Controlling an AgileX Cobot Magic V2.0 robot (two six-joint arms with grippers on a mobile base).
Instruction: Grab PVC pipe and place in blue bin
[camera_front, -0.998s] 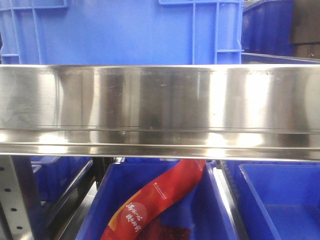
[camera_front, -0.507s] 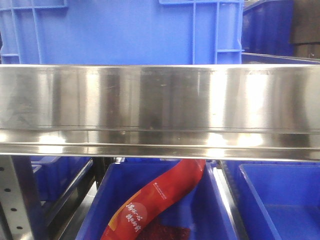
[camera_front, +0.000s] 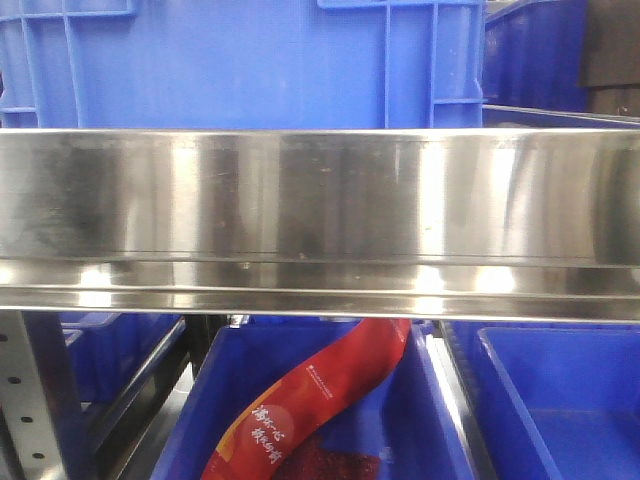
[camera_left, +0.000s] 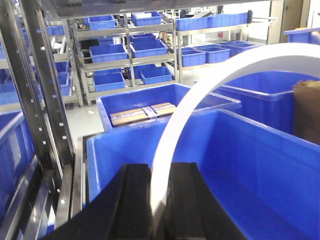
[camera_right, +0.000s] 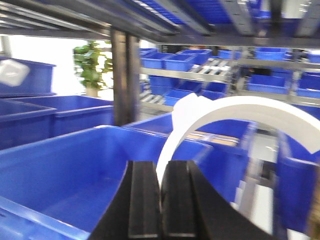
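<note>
The left gripper (camera_left: 160, 172) is clamped on the PVC pipe (camera_left: 165, 150), a white arc that rises from its fingers and curves right above the blue bin (camera_left: 125, 145). The arc's far end is cut off by the frame. The right gripper (camera_right: 161, 170) also pinches a blurred white arc, and I cannot tell whether it is the same piece. From the front, a steel shelf rail (camera_front: 320, 200) hides both.
</note>
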